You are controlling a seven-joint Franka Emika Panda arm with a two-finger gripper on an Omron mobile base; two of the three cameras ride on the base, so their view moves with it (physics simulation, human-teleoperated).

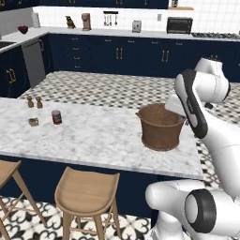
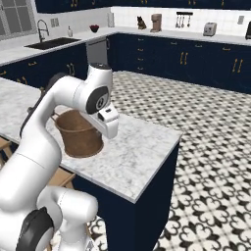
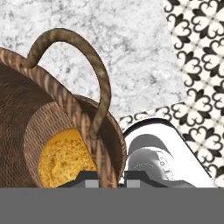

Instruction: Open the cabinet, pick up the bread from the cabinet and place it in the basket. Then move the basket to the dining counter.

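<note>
The brown woven basket (image 1: 161,129) (image 2: 78,135) is held upright in the air above the marble dining counter (image 1: 93,136) (image 2: 139,152), near its right end. The golden bread (image 3: 65,157) lies at the bottom of the basket (image 3: 48,109). My gripper (image 3: 111,180) is at the basket's right rim, just under a loop handle (image 3: 98,74), with one fingertip inside the wall and one outside, shut on the rim. In both base views my white arm bends over the basket and hides the fingers.
A red can (image 1: 56,116), two small brown shakers (image 1: 34,101) and a small jar (image 1: 33,122) sit at the counter's left. Wooden stools (image 1: 86,192) stand in front. The counter's end (image 1: 199,161) is close to the basket, with patterned floor (image 3: 197,65) beyond.
</note>
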